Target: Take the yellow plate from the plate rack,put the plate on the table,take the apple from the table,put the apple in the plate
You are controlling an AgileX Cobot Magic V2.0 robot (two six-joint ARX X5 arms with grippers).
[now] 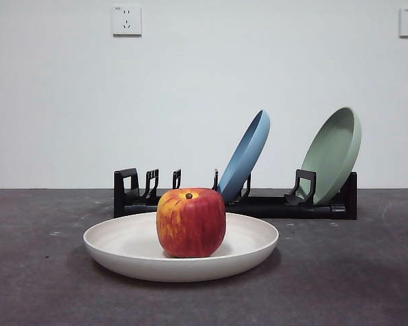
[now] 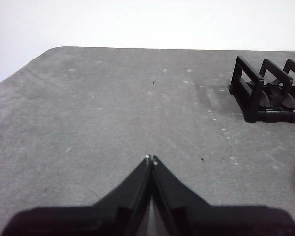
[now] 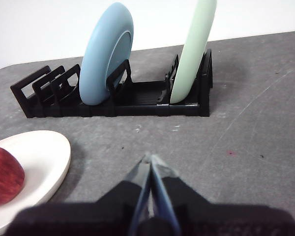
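The yellow plate [image 1: 122,244], cream and wide, lies flat on the table [image 1: 41,285] in front of the plate rack [image 1: 272,205]. The red apple [image 1: 190,223] stands upright in its middle. The right wrist view shows part of the plate [image 3: 44,157] and the apple [image 3: 4,182] off to one side. My right gripper [image 3: 150,158] is shut and empty above bare table, apart from the plate. My left gripper [image 2: 151,159] is shut and empty over bare table, with the rack's end [image 2: 265,91] far off. Neither arm shows in the front view.
A blue plate [image 1: 245,157] and a pale green plate [image 1: 333,155] lean in the rack's slots; both show in the right wrist view [image 3: 108,54] [image 3: 192,54]. The rack's left holders [image 1: 139,183] hold nothing. Two wall sockets [image 1: 126,20] sit high behind.
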